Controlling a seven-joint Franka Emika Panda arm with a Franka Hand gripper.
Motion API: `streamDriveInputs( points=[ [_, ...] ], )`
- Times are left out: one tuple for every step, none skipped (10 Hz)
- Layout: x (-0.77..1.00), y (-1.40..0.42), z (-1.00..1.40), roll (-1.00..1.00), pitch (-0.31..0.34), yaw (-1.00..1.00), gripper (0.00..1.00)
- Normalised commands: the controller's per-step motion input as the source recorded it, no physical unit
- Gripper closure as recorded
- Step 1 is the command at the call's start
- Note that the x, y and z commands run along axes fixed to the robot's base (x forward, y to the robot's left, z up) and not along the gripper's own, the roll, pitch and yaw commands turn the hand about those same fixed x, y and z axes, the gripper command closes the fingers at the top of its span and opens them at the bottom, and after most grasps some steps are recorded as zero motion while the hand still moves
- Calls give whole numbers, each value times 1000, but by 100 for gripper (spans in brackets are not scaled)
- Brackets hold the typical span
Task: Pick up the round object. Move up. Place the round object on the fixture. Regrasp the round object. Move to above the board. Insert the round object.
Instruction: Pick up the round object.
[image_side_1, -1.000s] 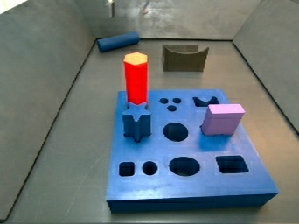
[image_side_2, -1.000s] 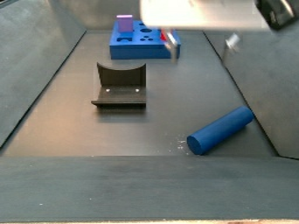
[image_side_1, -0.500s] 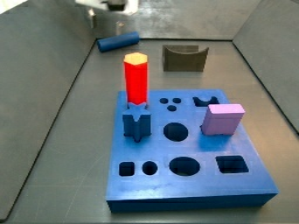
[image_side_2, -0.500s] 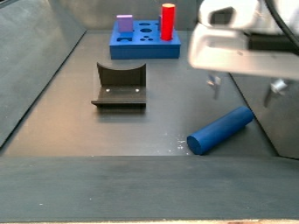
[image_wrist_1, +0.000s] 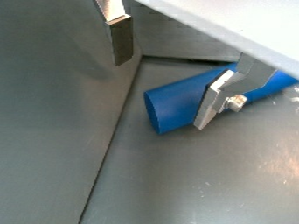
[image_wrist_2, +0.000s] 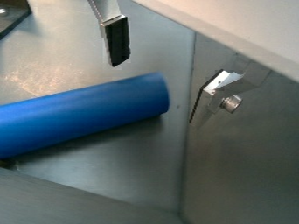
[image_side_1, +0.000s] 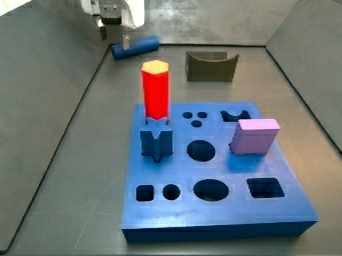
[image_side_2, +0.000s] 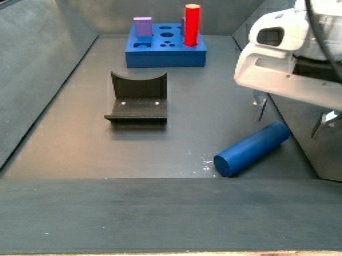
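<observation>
The round object, a long dark blue cylinder (image_side_1: 136, 47) (image_side_2: 254, 148), lies on its side on the floor close to a side wall. My gripper (image_side_1: 118, 26) (image_side_2: 291, 114) hangs just above it, open, with nothing held. In both wrist views the fingers straddle one end of the round object (image_wrist_1: 187, 98) (image_wrist_2: 82, 118); the gripper (image_wrist_1: 167, 74) (image_wrist_2: 163, 68) stands wide around it and I see no squeeze. The fixture (image_side_1: 211, 66) (image_side_2: 136, 97) stands bare mid-floor. The board (image_side_1: 221, 208) (image_side_2: 158, 56) lies beyond it.
On the board stand a red hexagonal peg (image_side_1: 156, 90) (image_side_2: 193, 24), a pink rectangular block and a short blue star-shaped peg (image_side_1: 155, 143). Grey bin walls (image_wrist_1: 47, 105) rise right beside the cylinder.
The gripper has come into view and dropped toward the cylinder, from high over the bin to just above it. The cylinder, fixture and board have not moved.
</observation>
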Motion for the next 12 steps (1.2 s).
streamDriveInputs(
  points=[
    [497,189,-369,-323,-130,-520,0],
    [429,171,-400,-309,-134,-491,0],
    [209,69,-434,-309,-170,-389,0],
    [97,0,-357,-366,-196,-374,0],
    [0,0,-323,-384,-214,-354,0],
    [-97,-3,-309,-381,-210,-260,0],
    [-317,0,-280,-387,-214,-166,0],
    [-306,0,-266,-390,-217,-143,0],
    [-289,0,-291,-350,-230,-89,0],
    [-183,0,-177,-104,-199,86,0],
    [-37,0,0,0,0,0,0],
    [0,0,0,0,0,0,0]
  ],
)
